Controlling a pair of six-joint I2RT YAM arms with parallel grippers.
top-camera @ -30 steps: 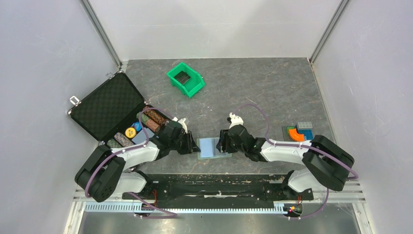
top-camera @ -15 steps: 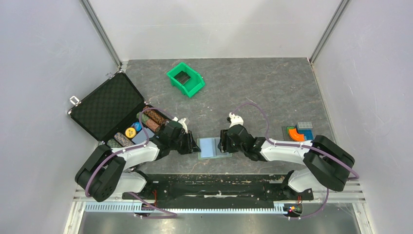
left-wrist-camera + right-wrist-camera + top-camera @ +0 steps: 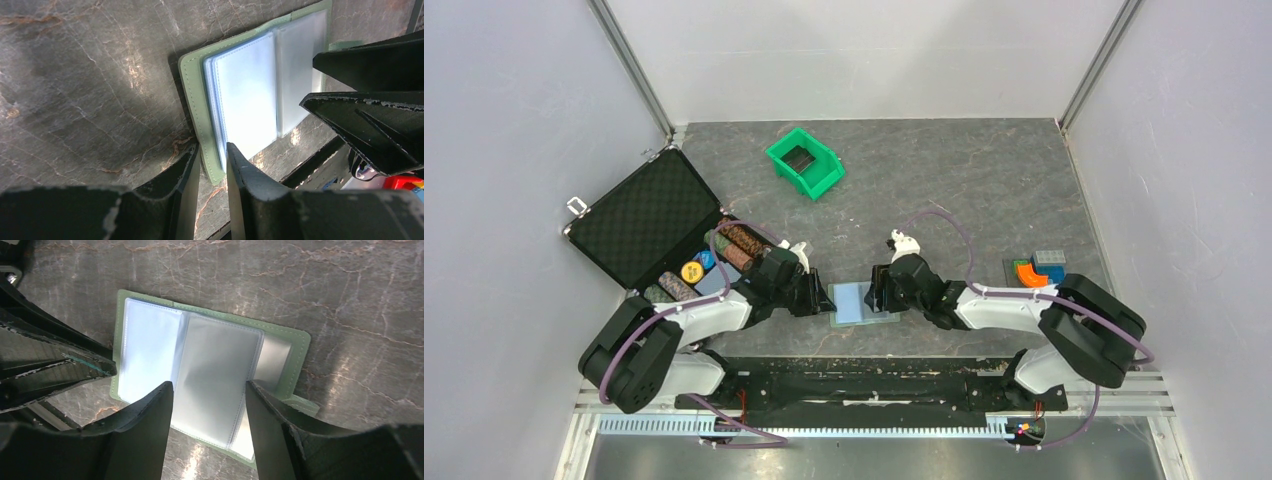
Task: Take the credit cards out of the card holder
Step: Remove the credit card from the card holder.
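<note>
My left gripper (image 3: 212, 155) stands part open at the card holder (image 3: 200, 107) edge as before; my right gripper (image 3: 209, 390), spread, has barely shifted; apparently no credit cards showing.

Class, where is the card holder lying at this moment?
In the top view the card holder lies open on the table's near centre, between the left gripper and right gripper, just ahead of the arm bases.

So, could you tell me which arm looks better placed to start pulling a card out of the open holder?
Probably the right gripper: its open fingers straddle a clear sleeve of the card holder, while the left gripper is only part open at its edge.
</note>
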